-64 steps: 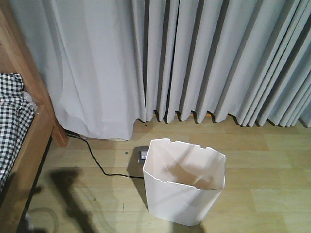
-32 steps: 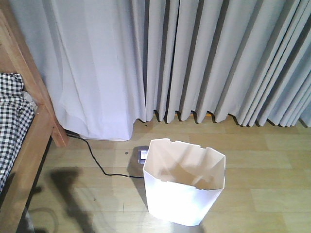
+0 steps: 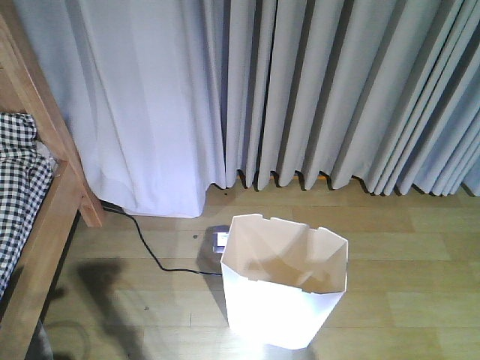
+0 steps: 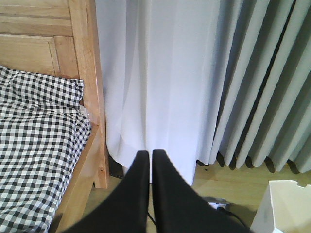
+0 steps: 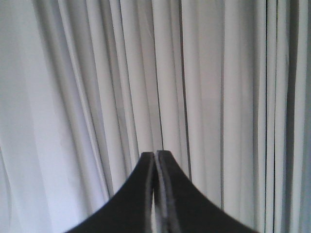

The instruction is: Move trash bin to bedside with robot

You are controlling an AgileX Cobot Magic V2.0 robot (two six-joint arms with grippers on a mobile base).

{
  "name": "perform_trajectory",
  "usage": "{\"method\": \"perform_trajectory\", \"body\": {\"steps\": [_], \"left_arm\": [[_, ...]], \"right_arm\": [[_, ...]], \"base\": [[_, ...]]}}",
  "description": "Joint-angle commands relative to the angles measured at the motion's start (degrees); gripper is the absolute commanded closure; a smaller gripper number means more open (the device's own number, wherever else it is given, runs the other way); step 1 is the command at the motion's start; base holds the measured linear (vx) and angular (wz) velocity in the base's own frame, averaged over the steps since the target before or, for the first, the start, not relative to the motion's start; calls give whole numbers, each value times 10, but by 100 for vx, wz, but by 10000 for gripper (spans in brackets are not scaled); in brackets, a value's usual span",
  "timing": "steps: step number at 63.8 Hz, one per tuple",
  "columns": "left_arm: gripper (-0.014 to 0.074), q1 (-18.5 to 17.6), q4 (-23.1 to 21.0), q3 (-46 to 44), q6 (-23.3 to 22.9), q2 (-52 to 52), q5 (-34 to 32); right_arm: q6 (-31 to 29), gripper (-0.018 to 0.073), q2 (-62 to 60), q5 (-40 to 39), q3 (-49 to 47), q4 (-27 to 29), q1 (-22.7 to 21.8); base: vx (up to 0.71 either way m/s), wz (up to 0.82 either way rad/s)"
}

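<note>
The white trash bin with its faceted rim stands upright on the wooden floor, centre-low in the front view; its corner also shows at the lower right of the left wrist view. The bedside, a light wooden bed frame with checked bedding, runs along the left edge, a floor gap away from the bin. My left gripper is shut and empty, pointing at the curtain beside the bed post. My right gripper is shut too, facing only curtain folds. Neither touches the bin.
Grey curtains hang across the whole back. A black cord runs over the floor from under the curtain to a small socket block just behind the bin's left rim.
The view has barely shifted; the trash bin sits at the same spot in the front view as one second ago. Its place relative to the bed looks the same.
</note>
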Motion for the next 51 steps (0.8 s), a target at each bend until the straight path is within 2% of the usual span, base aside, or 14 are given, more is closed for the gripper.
{"method": "perform_trajectory", "body": {"steps": [1, 19, 23, 27, 32, 45, 51], "left_arm": [[603, -2, -1, 2, -2, -8, -38], [603, -2, -1, 2, -2, -8, -38], [603, -2, -1, 2, -2, -8, -38], [603, -2, -1, 2, -2, -8, -38], [603, -2, -1, 2, -2, -8, -38], [603, -2, -1, 2, -2, -8, -38], [603, -2, -1, 2, -2, -8, -38]], "right_arm": [[-3, 568, 5, -3, -16, 3, 1], [-3, 569, 5, -25, -16, -2, 0], [9, 569, 5, -20, -16, -26, 0], [55, 569, 5, -17, -16, -78, 0], [164, 569, 5, -18, -16, -168, 0], [562, 569, 5, -25, -16, -566, 0], [683, 569, 5, -26, -16, -691, 0]], "base": [[0, 0], [0, 0], [0, 0], [0, 0], [0, 0], [0, 0], [0, 0]]}}
